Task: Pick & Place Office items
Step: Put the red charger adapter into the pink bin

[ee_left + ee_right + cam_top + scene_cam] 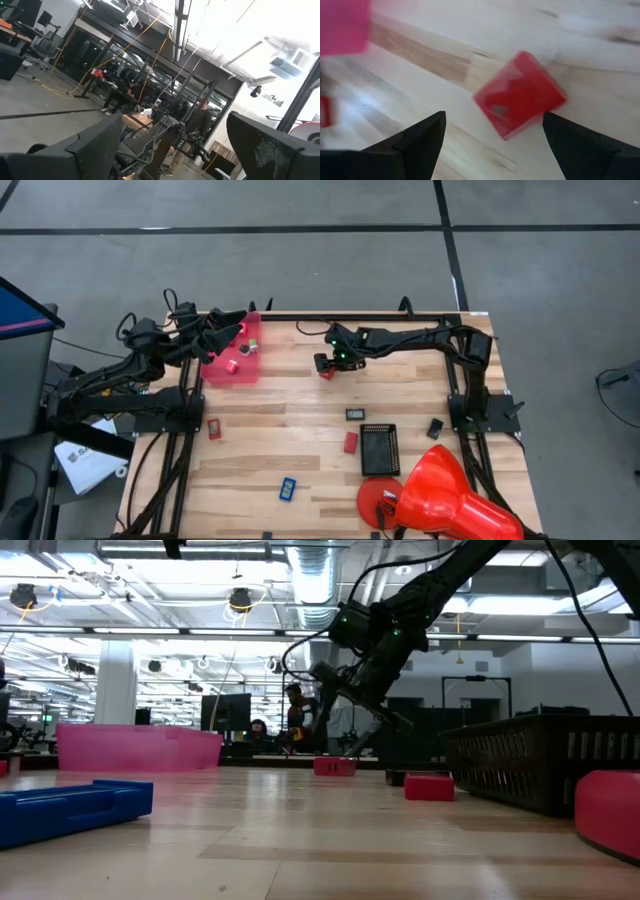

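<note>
My right gripper [325, 364] is open and hangs just above a red block [327, 373] that lies flat on the wood near the table's far middle. In the right wrist view the block [519, 94] shows ahead of the gripper [493, 115], between the lines of its two fingers, untouched. In the low view this gripper [352, 745] points down at the block [334, 766]. My left gripper [238, 326] is open and empty over the far edge of a pink tray [215, 370]. Its wrist view [175, 120] sees only the room. In the tray lie a red piece [231, 365] and a green-white piece [247, 348].
Loose on the table lie a red block [214, 428], another red block [351, 442], a blue piece [287, 488] and two small black pieces [356, 414] [435, 427]. A black tray [380, 448] and a big red cone [450, 490] stand near the right front.
</note>
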Controlling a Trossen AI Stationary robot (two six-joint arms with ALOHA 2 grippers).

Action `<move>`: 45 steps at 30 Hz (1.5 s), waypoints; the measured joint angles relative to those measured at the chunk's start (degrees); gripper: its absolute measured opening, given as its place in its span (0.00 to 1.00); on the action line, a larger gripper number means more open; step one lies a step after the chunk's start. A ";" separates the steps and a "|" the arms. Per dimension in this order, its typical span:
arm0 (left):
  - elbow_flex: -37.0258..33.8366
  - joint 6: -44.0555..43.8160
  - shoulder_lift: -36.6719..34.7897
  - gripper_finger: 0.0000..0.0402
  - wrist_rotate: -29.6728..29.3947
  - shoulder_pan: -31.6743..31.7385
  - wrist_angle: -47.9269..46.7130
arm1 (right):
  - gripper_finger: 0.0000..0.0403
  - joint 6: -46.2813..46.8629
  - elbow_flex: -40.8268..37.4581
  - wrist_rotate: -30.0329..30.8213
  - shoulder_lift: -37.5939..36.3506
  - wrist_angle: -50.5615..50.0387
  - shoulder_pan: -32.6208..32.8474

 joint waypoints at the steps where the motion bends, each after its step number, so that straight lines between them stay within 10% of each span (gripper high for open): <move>1: 0.01 -0.08 0.01 0.86 -0.01 0.00 0.02 | 0.81 -0.45 0.01 0.10 0.40 -0.60 0.06; 45: 0.01 -0.87 0.82 0.86 1.27 -0.04 6.99 | 0.75 11.95 0.67 -0.14 2.53 -13.41 -1.74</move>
